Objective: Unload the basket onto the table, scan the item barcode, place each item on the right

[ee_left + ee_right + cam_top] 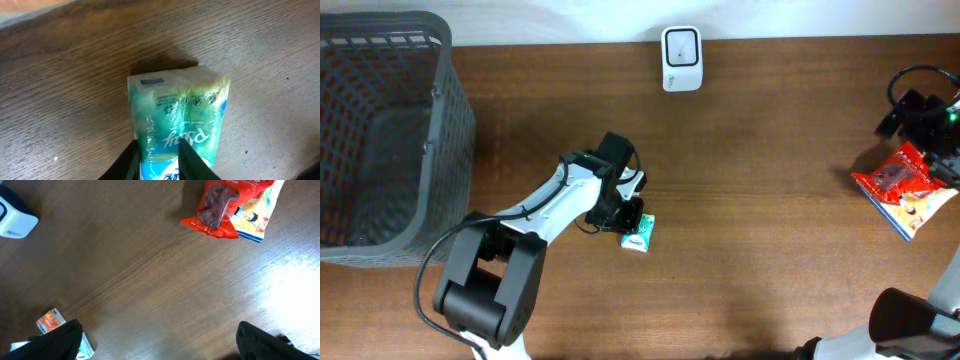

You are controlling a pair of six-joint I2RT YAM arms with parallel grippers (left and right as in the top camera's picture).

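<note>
**A:** Left claw (159, 146) state?

**B:** Its fingers (131, 159) sat on the near end of the pack (175, 107), one at the left edge and one over the printed face. Narrow gap between them. Couldn't tell from the wrist view whether it was clamped or only touching.

**A:** Pack off the table (770, 250)?

**B:** Couldn't tell that either. In the overhead view it showed at the claw tip, about mid-table. Teal wrapper with white lettering, and a small blue patch at the far top corner.

**A:** Where was the scanner (681, 58)?

**B:** At the table's back edge, white with a dark window. It was well apart from the pack, farther back and a bit to the right.

**A:** Right claw (160, 347)?

**B:** Released, with its fingers wide apart at the two bottom corners of its wrist view and nothing between them. It hung over the right side of the table, near a red bag (905, 185) that lay flat by the right edge. No contact between the two was visible.

**A:** Anything else?

**B:** A grey mesh basket (460, 130) stood at the far left, beside the left arm's base.
</note>
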